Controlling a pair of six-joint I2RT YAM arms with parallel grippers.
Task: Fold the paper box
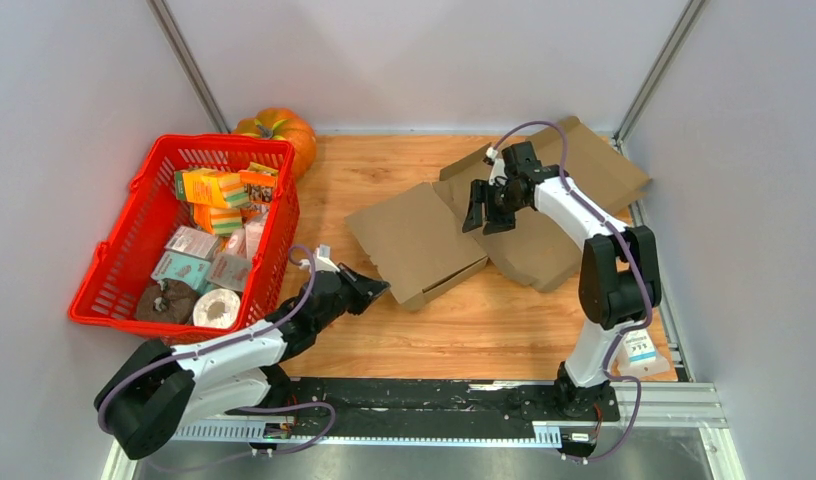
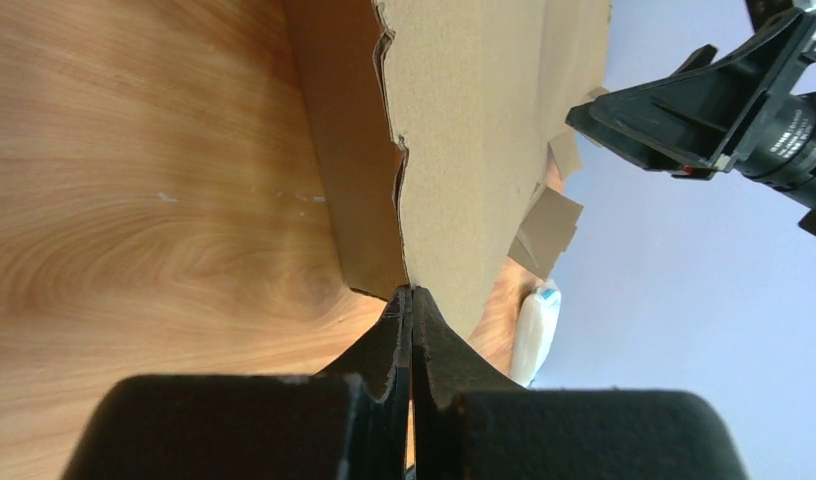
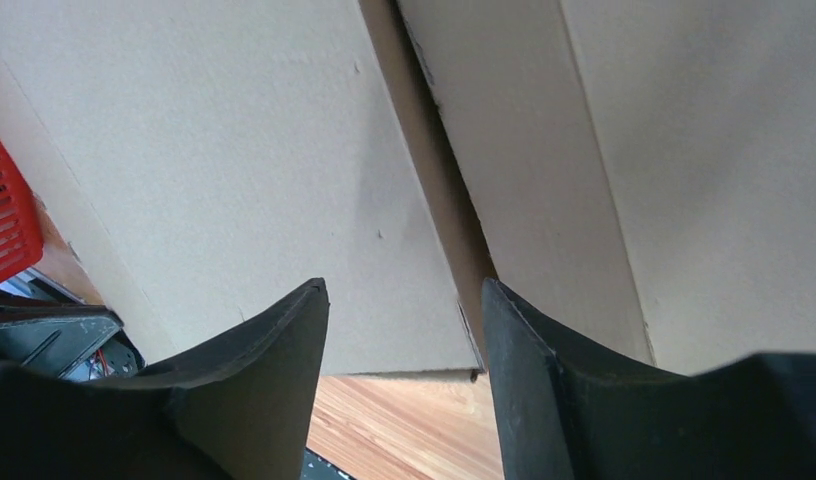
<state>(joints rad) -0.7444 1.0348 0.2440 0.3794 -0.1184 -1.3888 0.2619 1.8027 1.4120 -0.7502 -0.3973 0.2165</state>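
While the left gripper [image 1: 375,289] sits clenched at the paper box's [image 1: 412,238] near edge, the right gripper [image 1: 486,221] hangs above it. Its jaws gape

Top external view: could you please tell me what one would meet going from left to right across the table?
The red basket → left gripper → paper box → flat cardboard → white packet. Left out: the pumpkin, which overlaps the basket, and the right gripper, over the cardboard.

Basket [image 1: 124,235] left on table [image 1: 484,320], pumpkin [image 1: 279,128] behind it; paper box [image 1: 409,240] centre, cardboard sheet [image 1: 594,165] right.
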